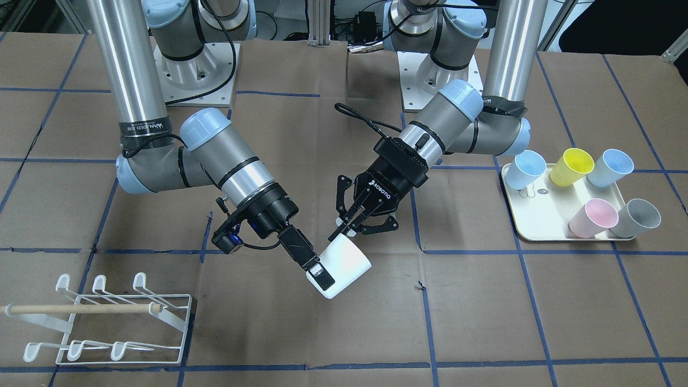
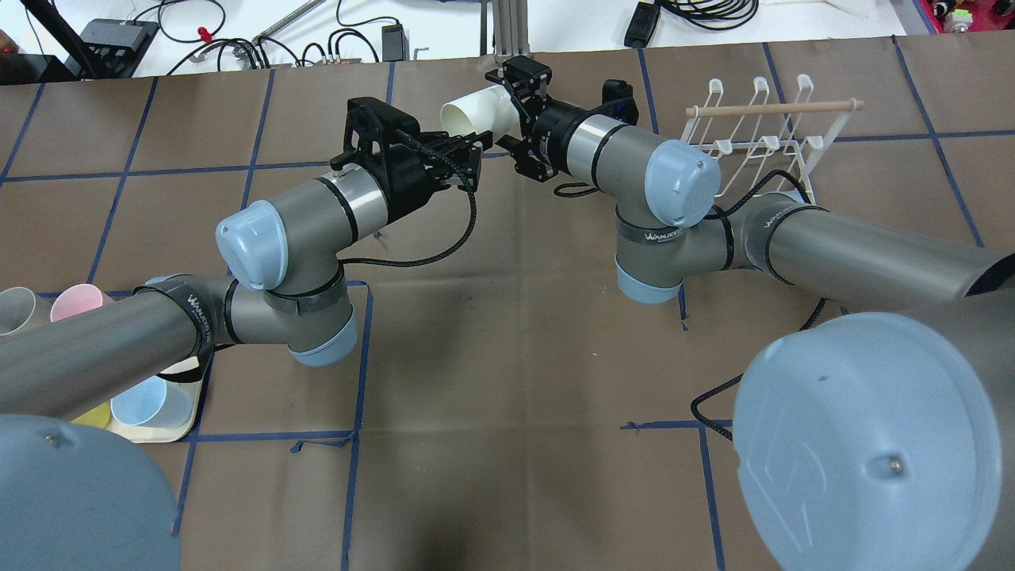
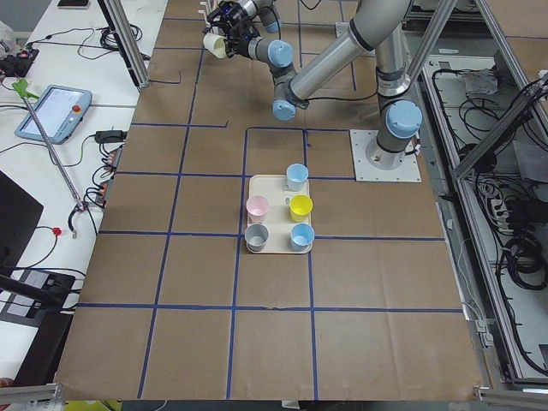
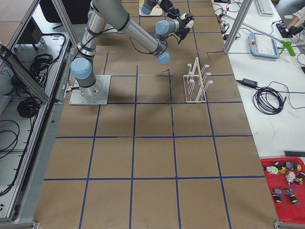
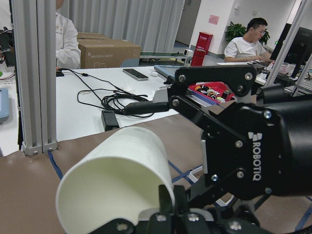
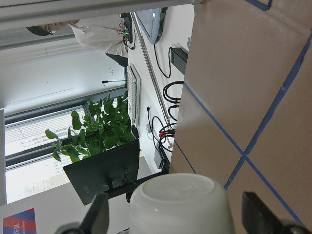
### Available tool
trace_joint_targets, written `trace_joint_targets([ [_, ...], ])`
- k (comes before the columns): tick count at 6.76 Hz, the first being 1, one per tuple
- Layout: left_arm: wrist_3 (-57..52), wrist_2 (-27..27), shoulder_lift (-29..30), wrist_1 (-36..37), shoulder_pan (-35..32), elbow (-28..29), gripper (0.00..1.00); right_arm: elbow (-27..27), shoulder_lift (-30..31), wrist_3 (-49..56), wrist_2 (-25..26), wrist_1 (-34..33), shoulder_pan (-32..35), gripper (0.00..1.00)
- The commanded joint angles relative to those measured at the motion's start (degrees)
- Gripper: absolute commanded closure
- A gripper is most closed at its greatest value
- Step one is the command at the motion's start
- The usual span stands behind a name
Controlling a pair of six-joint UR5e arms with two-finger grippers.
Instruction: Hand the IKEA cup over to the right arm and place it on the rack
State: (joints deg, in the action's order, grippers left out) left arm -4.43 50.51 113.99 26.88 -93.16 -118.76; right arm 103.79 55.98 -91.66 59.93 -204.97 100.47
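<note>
Well apart from the rack (image 1: 107, 309), toward the middle of the table (image 1: 484, 322), the white IKEA cup (image 1: 346, 263) is hanging in the air on its side between both grippers, clear of the surface. The mouth is pointing away from the rack and the base toward it.

Left gripper (image 1: 345, 231) is pinching the cup wall at the rim. Its jaws are pressing nearly together, with one finger (image 5: 165, 200) sitting inside the mouth in the left wrist view.

Right gripper (image 6: 176, 204) is straddling the base end from the rack's side with its jaws spread. In the right wrist view both fingers are sitting just beside the cup wall, with what looks like a sliver of gap on each side. I can't confirm contact from that angle.

Right arm (image 1: 231, 156) is reaching in from the rack's side, and left arm (image 1: 446, 115) is coming in from the side away from the rack.

The rack is standing on the table. The cream tray (image 1: 537, 215) is sitting well apart from the rack, past both grippers. It is carrying a pale-blue cup (image 1: 527, 169), yellow cup (image 1: 572, 166), second blue cup (image 1: 610, 167), pink cup (image 1: 594, 217) and grey cup (image 1: 634, 217), all mouth-up per the exterior left view.
</note>
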Motion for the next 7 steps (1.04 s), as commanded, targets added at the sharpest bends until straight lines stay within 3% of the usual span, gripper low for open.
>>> trace_joint_targets([
  [1,0.2,0.0,0.0,0.4,0.0,-0.1,0.99,-0.4,-0.4,0.0,0.1,0.0,0.4,0.05],
  [4,0.7,0.2,0.0,0.4,0.0,-0.1,0.98,-0.5,-0.3,0.1,0.1,0.3,1.1,0.08],
  [6,0.8,0.2,0.0,0.4,-0.1,-0.1,0.98,-0.5,-0.2,0.2,0.2,0.3,1.0,0.35],
  [7,0.8,0.2,0.0,0.5,-0.1,0.0,0.98,-0.4,0.0,0.3,0.2,0.3,1.0,0.43],
])
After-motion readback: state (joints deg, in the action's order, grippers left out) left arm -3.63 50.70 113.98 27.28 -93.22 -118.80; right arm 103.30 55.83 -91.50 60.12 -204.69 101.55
